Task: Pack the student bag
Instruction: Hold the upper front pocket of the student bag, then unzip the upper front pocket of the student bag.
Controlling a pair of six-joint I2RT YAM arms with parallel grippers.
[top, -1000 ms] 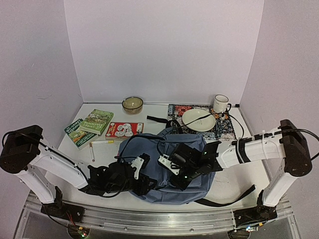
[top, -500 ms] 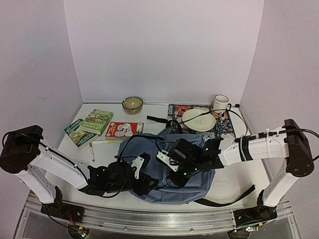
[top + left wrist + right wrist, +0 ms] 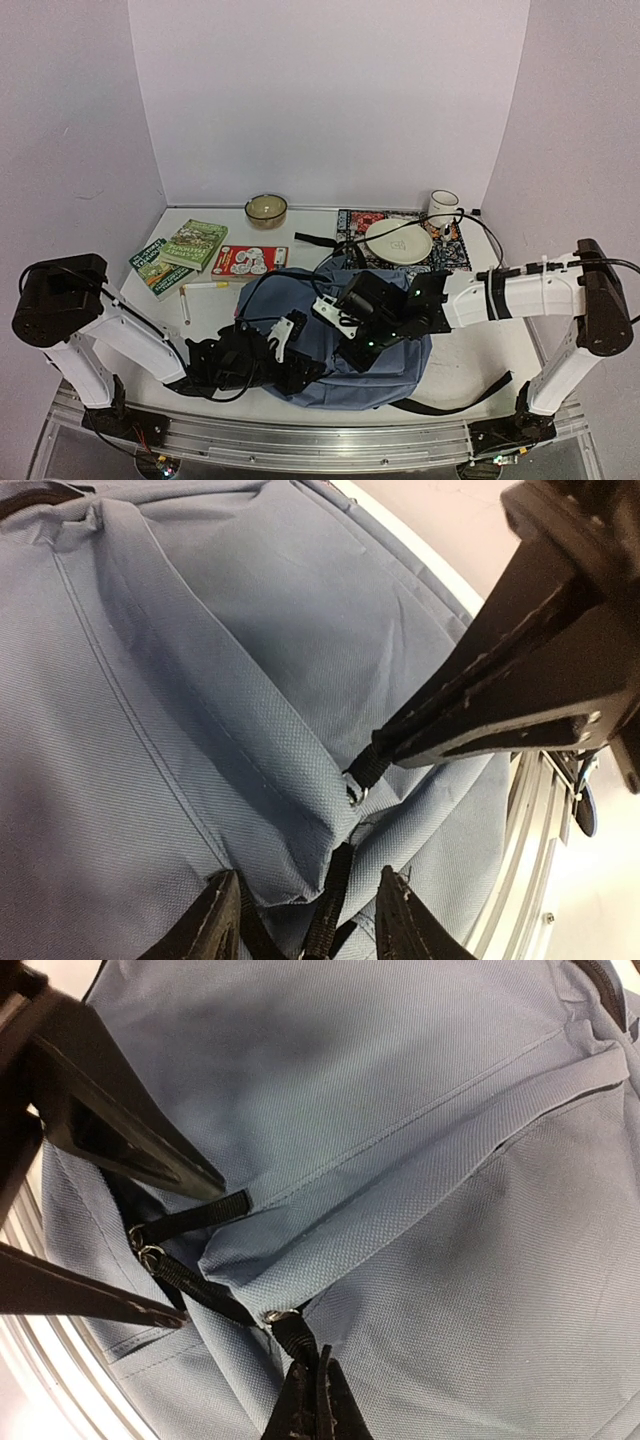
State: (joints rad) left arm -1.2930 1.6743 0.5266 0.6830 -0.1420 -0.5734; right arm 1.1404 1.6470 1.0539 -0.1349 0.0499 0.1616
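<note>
Closing over the last second, the right gripper now pinches a black zipper pull on the student bag, its jaws pressed together on the tab, and the arm has shifted slightly left and far across the fabric. The left gripper remains half spread, straddling a second pull tab without clamping it (no contact with either finger is visible). The bag lies flat at the near centre of the table, and its near edge is close to the aluminium rail. Judged from this grip, the zipper can now be drawn, which is the precondition for loading anything. Room is tight: both grippers work nearly tip to tip at the bag's middle. The books and pen wait at far left and the plate at far right, all apart from the bag.
</note>
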